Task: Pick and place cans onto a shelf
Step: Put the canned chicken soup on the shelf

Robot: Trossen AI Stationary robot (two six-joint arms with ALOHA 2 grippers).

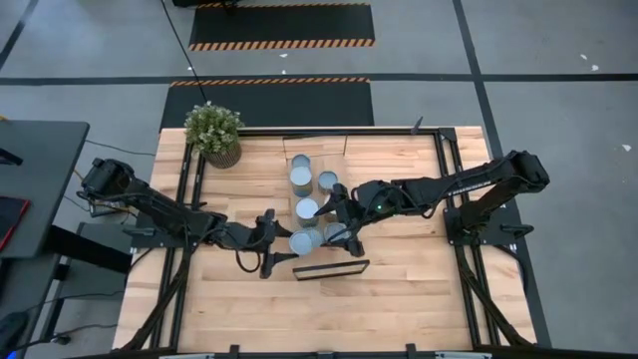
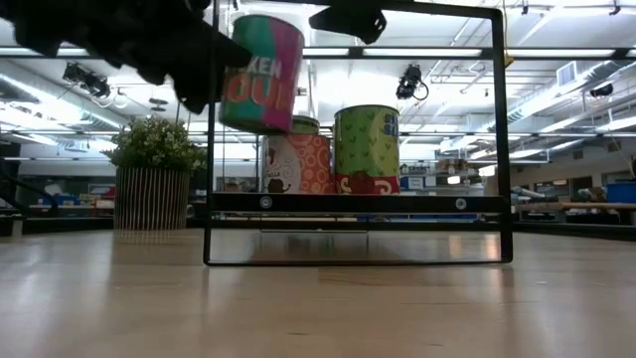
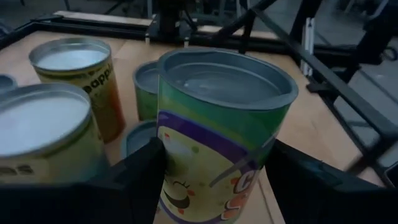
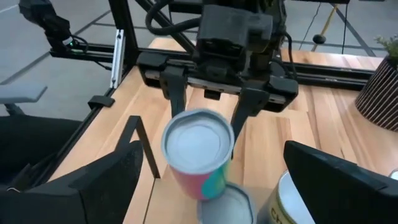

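The left arm reaches in low from the table's left edge, its left gripper (image 1: pixel 282 242) level above the boards near the middle. Its fingers (image 4: pixel 176 93) stand part-way apart and clamp the sides of a raised can (image 4: pixel 199 152), which hangs tilted clear of the tabletop, beside the shelf (image 1: pixel 331 268). The right arm stretches in from the right side, elbow high, and the right gripper (image 1: pixel 344 221) sits over the cluster of cans with its fingers spread wide, gripping nothing.

The table (image 1: pixel 399 289) is pale wood planking with black rails along both sides. A potted plant (image 1: pixel 214 132) stands at its far left corner. Beyond the table is a grey floor with striped hazard mats, and the low view shows a large lit hall behind.

The held can has a silvery rimmed top and a pink and teal label; in the low view it shows tilted at the upper left of the shelf's black frame (image 2: pixel 502 139). Further cans stand upright in a loose column from the table's middle toward the far side, among them a green one (image 2: pixel 367 149) and an orange-red one (image 2: pixel 298 161). From the low view they seem to stand raised on the shelf's board, level with the frame's crossbar. The shelf itself runs far back under the can cluster; the black frame is only its near end.
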